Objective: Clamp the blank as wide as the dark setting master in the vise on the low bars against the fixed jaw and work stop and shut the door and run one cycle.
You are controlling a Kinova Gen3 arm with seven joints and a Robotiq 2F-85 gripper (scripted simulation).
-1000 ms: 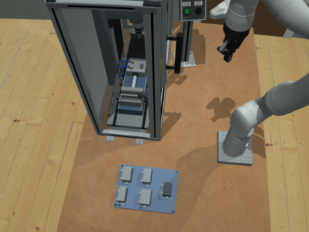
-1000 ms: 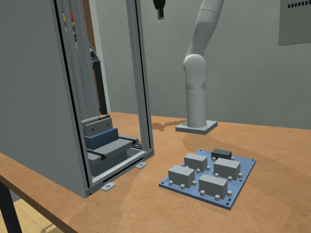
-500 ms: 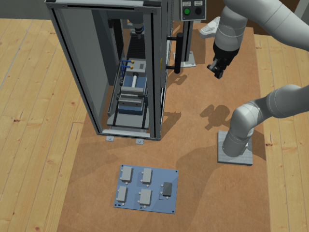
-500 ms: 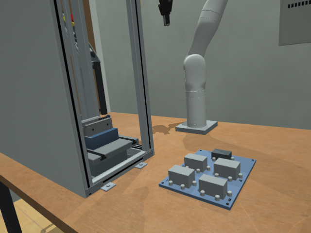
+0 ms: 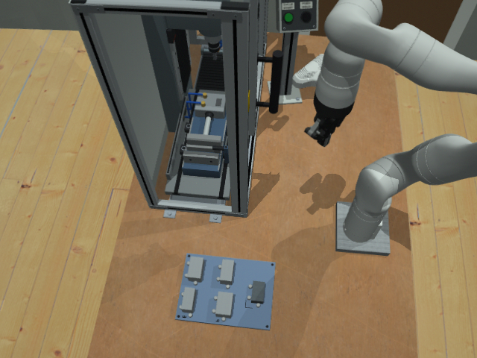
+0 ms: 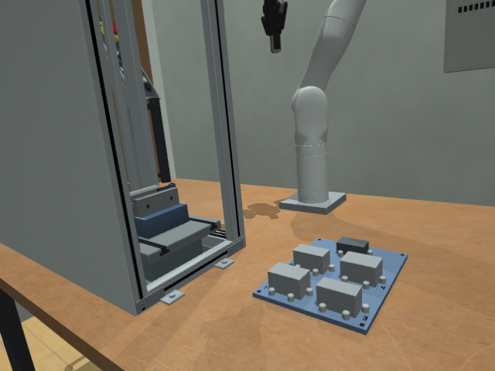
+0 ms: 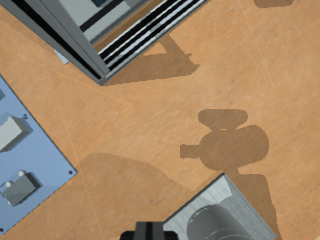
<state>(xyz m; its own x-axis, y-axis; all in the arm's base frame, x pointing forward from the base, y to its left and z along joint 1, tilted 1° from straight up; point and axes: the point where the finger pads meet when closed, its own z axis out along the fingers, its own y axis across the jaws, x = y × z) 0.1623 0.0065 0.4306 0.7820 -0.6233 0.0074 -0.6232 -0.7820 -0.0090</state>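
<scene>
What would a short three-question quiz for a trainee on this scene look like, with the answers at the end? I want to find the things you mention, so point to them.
1. How many pale metal blanks stand on the blue plate [image 5: 238,269] [image 6: 385,275] [image 7: 37,170]?
2. True or false: the dark setting master [image 5: 258,291] [image 6: 352,245] [image 7: 21,190] is inside the machine's guard [image 5: 241,115] [image 6: 230,120] [image 7: 75,42].
3. Which describes the claw [image 5: 316,137] [image 6: 275,51] now?
a) Shut, holding a blank
b) Shut, holding nothing
c) Wide open above the plate

Key: 1. Four; 2. False; 3. b
</scene>
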